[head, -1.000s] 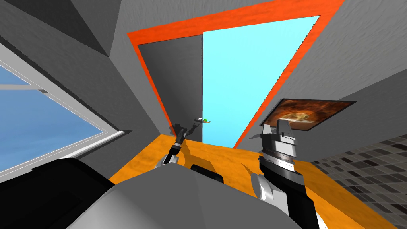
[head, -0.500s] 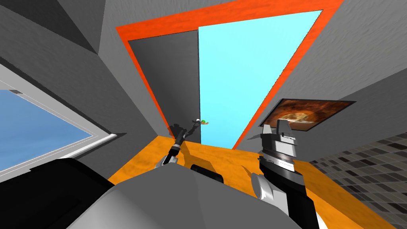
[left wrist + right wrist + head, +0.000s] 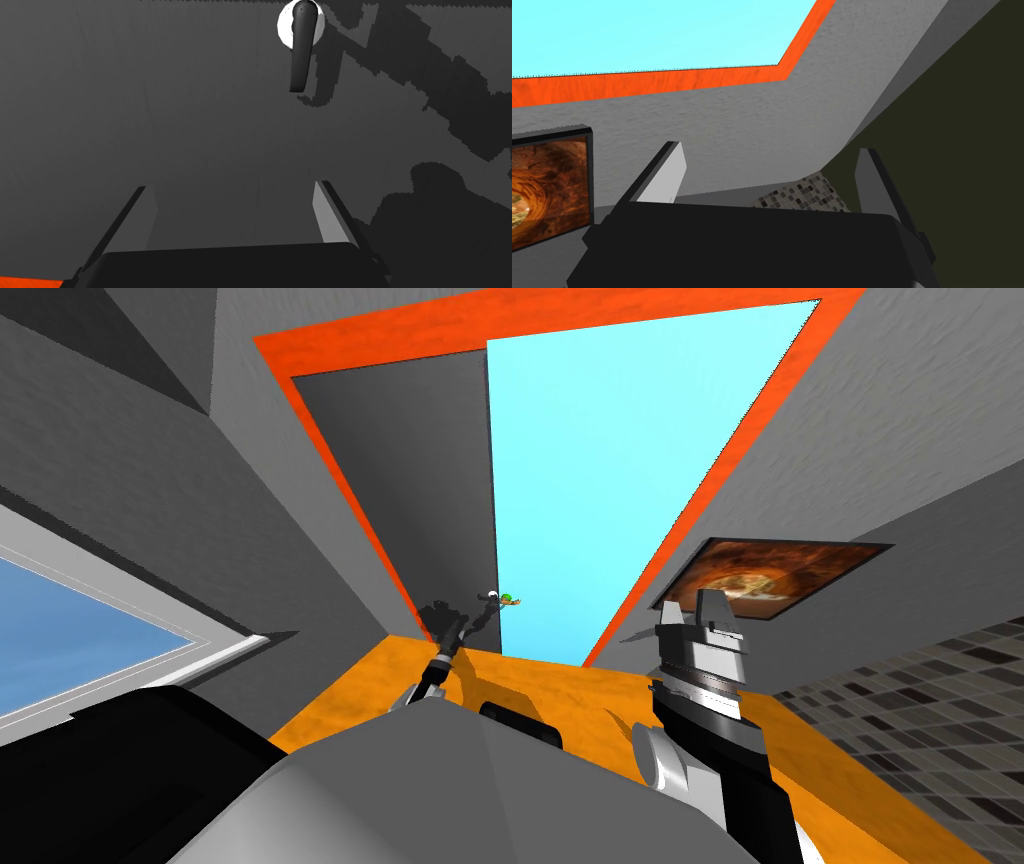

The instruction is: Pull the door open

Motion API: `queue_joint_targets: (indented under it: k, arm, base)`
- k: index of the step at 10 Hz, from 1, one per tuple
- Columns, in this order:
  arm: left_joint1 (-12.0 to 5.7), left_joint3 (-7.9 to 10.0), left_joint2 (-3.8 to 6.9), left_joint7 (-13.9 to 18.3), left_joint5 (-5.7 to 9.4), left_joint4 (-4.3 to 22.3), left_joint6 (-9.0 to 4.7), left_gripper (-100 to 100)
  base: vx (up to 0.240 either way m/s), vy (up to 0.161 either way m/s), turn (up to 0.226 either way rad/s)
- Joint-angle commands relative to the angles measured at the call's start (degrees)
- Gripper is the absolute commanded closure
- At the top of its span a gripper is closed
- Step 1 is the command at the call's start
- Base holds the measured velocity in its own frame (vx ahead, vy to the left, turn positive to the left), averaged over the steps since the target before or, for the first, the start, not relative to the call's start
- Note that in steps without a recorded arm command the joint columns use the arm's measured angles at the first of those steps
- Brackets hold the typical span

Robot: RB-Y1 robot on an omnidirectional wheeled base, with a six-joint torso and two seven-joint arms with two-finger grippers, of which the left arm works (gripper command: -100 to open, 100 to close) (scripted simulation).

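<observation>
Hovering unclenched and empty, the left gripper is pointing straight at the dark grey door, with both fingers spread and touching nothing. The dark lever handle is sitting well beyond the fingertips, apart from them and more in line with one finger than the other. It is hanging from a white rosette and casting a blocky shadow on the door face. In the head view, the handle is sitting near the door's free edge. The door is standing shut in its orange frame, and a cyan area is filling the rest of the frame. The right gripper is being held off to the right of the frame, fingers apart and holding nothing.
</observation>
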Motion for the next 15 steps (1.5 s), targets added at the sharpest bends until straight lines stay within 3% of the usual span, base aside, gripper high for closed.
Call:
queue_joint_targets:
  k: [1, 4, 10, 12, 13, 15]
  arm:
    - [-0.4, 0.11, 0.23, 0.14, 0.02, 1.63, -0.43, -100]
    - [-0.97, 0.26, 0.55, 0.33, 0.04, 4.42, -1.25, -100]
    - [-2.58, 0.7, 1.43, 0.89, 0.09, 12.44, -3.61, -100]
    - [-2.88, 0.78, 1.58, 0.99, 0.1, 13.92, -4.04, -100]
    - [-2.78, 0.76, 1.5, 0.92, 0.1, 13.16, -3.64, -100]
    - [-1.55, 3.61, 3.2, 0.83, 1.48, 15.4, -3.62, -100]
  base:
    - [0.113, -0.027, -0.05]
    - [0.103, -0.023, -0.033]
    - [0.16, -0.016, -0.051]
    - [0.124, -0.018, -0.036]
    - [0.048, -0.004, -0.004]
    - [-0.007, 0.014, -0.007]
